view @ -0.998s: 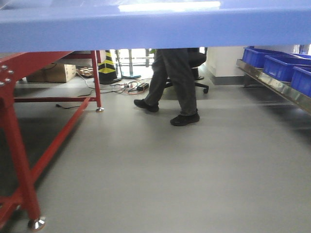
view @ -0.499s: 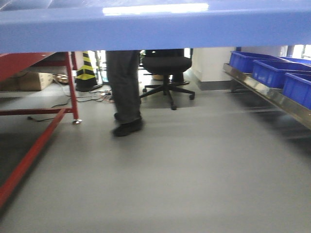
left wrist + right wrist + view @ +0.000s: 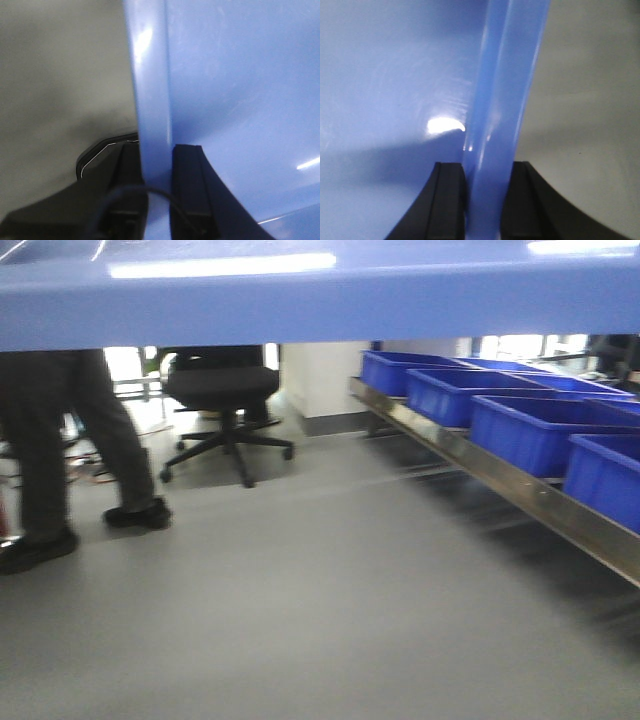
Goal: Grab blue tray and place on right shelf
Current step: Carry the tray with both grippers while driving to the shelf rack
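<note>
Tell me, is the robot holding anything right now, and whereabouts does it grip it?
Yes, it holds the blue tray with both arms. The left pincer and the right pincer are each clamped on the tray's rim, at opposite edges.

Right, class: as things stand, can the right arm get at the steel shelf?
Probably not yet: the right gripper is shut on the blue tray, and the shelf lies beyond open floor.

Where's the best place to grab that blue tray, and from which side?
Grip the blue tray by its flared rim on opposite sides, one finger inside, one outside. It is wide and shallow, so two end holds likely keep it level, as the left pincer and right pincer do.
</note>
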